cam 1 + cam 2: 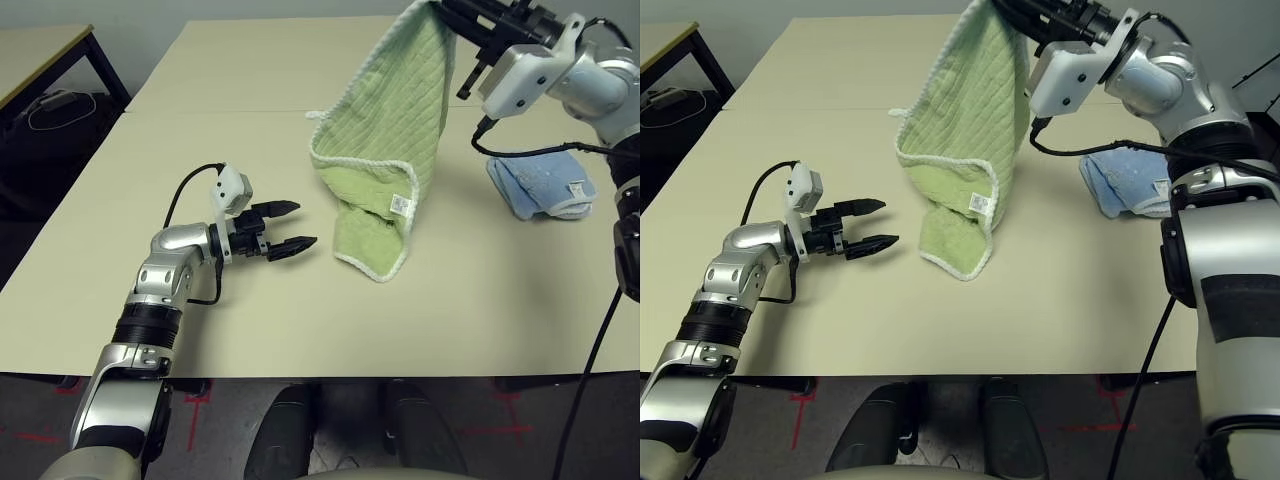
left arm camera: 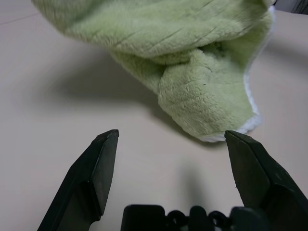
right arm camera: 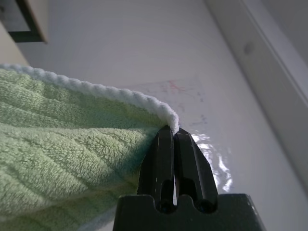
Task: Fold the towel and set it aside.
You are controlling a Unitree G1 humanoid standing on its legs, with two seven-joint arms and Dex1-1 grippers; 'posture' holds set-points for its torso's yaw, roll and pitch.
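We see the towel [image 1: 385, 150] hanging at upper middle, low end on the table [image 1: 200, 90] | right gripper [image 3: 173, 132] upper right — fingers pinching its corner | left gripper [image 1: 290, 227] lower left — fingers spread | blue cloth [image 1: 540, 185] right

A lab: plain beige tables [image 1: 250, 80], red floor tape [image 1: 500, 432].
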